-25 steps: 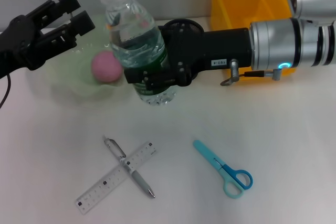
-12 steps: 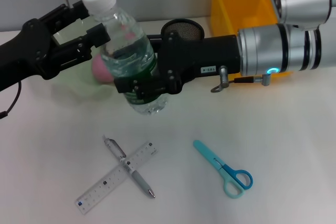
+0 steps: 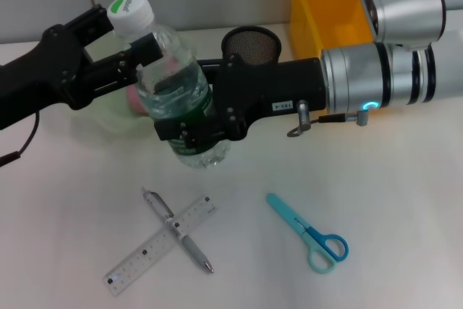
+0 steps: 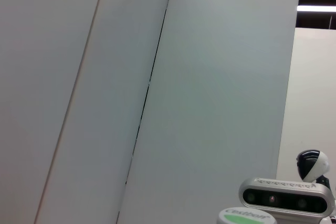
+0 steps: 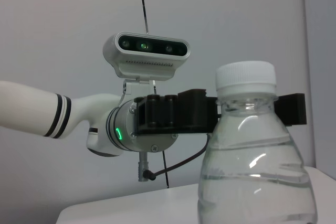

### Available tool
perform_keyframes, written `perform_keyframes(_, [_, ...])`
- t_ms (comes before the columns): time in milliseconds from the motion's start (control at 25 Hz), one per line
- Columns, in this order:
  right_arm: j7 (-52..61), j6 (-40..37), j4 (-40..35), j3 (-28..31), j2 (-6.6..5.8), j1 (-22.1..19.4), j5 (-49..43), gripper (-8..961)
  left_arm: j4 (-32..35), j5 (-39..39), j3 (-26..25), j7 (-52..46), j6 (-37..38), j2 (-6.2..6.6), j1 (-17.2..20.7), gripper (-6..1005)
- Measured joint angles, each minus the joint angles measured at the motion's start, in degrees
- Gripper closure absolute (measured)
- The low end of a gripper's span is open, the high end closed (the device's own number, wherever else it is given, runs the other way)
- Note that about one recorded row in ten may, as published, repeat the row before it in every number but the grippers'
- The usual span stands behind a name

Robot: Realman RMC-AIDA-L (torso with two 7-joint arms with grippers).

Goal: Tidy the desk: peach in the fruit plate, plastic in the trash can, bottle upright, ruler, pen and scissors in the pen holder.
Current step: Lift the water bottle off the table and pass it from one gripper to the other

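Note:
My right gripper [image 3: 187,127] is shut on a clear water bottle [image 3: 177,99] with a green label and white cap, held tilted above the table in the head view. My left gripper [image 3: 121,37] is open, one finger on each side of the bottle's neck; the right wrist view shows the same around the bottle [image 5: 256,171]. The pink peach [image 3: 133,100] lies in the pale green fruit plate [image 3: 101,117], mostly hidden behind the bottle. Ruler [image 3: 145,255] and pen [image 3: 187,245] lie crossed on the table, with blue scissors [image 3: 309,234] to their right. The black mesh pen holder [image 3: 251,43] stands behind my right gripper. Plastic is in view.
A yellow bin [image 3: 329,5] stands at the back right, behind my right arm. The left wrist view shows wall panels, the bottle cap [image 4: 247,217] and the right arm's wrist camera [image 4: 286,198].
My right gripper carried the bottle left and slightly down. My left gripper moved right until its fingers straddled the bottle's neck. The peach is now mostly covered.

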Motion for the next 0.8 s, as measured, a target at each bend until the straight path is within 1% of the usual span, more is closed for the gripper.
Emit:
perform_keyframes(520, [0.0, 0.21, 0.3, -0.53, 0.01, 0.08, 0.0, 182, -0.46, 0.33, 0.0, 0.78, -0.03, 0.13, -0.18, 212])
perform_keyframes(800, [0.0, 1.32, 0.3, -1.93, 0.01, 0.26, 0.0, 182, -0.5, 0.41, 0.08, 1.35, 0.04, 0.13, -0.32, 217])
